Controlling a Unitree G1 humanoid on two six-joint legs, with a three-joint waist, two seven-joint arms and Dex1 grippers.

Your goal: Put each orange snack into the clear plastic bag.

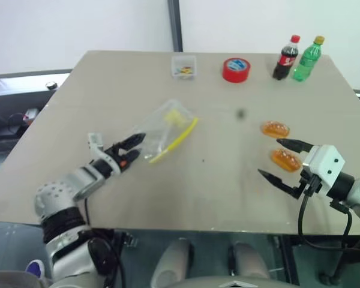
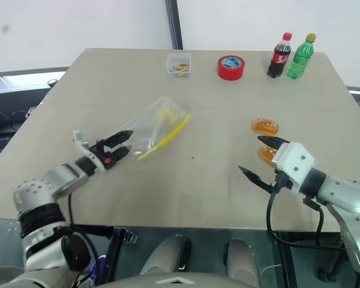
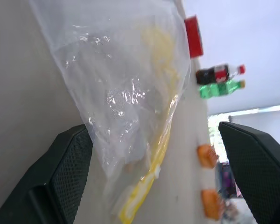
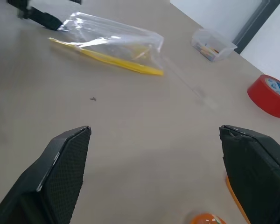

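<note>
The clear plastic bag (image 1: 165,127) lies left of the table's middle, its yellow seal strip (image 1: 179,140) on the side toward the table's centre. My left gripper (image 1: 131,150) is open at the bag's near end. In the left wrist view the bag (image 3: 126,88) reaches in between the fingers (image 3: 60,177). Two orange snacks lie on the right, one farther back (image 1: 275,128) and one nearer (image 1: 286,159). My right gripper (image 1: 272,158) is open just right of the nearer snack, one finger above it and one in front. It holds nothing.
Along the table's far edge stand a small clear box (image 1: 184,66), a red tape roll (image 1: 236,69), a cola bottle (image 1: 285,57) and a green bottle (image 1: 306,59). Bare tabletop (image 1: 222,156) lies between the bag and the snacks.
</note>
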